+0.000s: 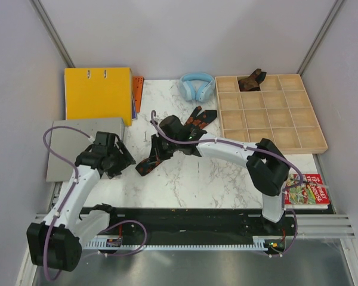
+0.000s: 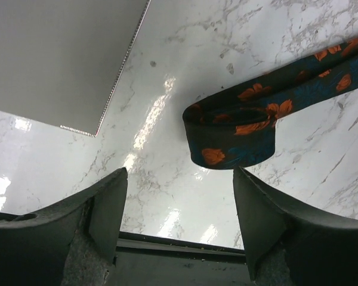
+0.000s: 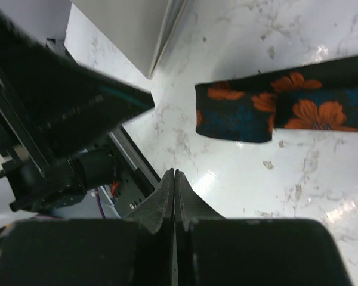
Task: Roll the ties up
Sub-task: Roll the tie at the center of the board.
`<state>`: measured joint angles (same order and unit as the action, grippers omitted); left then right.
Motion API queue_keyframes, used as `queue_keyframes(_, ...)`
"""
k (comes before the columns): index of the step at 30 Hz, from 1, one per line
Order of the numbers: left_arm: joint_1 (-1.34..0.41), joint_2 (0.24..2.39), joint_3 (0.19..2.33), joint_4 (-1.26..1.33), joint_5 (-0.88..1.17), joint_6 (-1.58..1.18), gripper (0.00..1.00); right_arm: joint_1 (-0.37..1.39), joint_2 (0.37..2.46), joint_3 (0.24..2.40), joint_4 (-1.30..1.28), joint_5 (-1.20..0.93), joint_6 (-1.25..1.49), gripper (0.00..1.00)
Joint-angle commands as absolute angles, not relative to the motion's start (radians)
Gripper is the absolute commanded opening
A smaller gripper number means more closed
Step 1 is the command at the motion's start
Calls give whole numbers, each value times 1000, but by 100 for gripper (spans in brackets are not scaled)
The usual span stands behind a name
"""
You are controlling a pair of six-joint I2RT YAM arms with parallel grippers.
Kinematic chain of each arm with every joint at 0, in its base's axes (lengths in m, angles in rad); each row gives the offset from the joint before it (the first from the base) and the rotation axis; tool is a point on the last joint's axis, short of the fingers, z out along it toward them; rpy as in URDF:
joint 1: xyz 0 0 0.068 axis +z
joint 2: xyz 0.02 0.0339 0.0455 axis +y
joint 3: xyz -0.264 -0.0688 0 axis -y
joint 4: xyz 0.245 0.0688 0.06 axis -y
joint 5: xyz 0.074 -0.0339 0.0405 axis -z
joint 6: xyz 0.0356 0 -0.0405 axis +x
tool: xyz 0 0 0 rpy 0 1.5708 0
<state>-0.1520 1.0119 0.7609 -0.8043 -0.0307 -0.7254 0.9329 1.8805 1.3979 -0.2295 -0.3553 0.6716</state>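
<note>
From above, the black tie with orange flowers (image 1: 197, 119) is seen lying slanted on the marble table (image 1: 227, 179), just right of the gray board (image 1: 77, 149). The left gripper (image 1: 123, 159) is held at the board's right edge, near the tie's lower end. The right gripper (image 1: 157, 150) is held close over the tie. The brown tie (image 1: 251, 80) is bunched in 1 box of the wooden tray (image 1: 304, 149), far to the right of the board.

In the left wrist view, the 2 fingers (image 2: 107, 208) are spread wide and nothing is held. The tie's end (image 2: 238, 137) is folded over into a flat loop, right of the board (image 2: 53, 53) and apart from the fingers.

In the right wrist view, the 2 fingers (image 3: 167, 190) are pressed tight together with nothing between them. The folded end (image 3: 238, 113) is seen past the fingertips, right of the board (image 3: 131, 24).
</note>
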Motion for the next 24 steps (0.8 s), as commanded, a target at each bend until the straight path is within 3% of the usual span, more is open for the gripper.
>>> queue_keyframes(1, -153, 904, 689, -758, -15, -813, 77, 927, 1991, 1534, -232, -396, 698, 1)
queue_keyframes(10, -155, 825, 615, -698, -5, -844, 72, 914, 2128, 1657, -261, -423, 704, 0)
queue_keyframes(24, -172, 769, 494, -522, 83, -818, 72, 867, 2168, 1597, -226, -434, 684, 0)
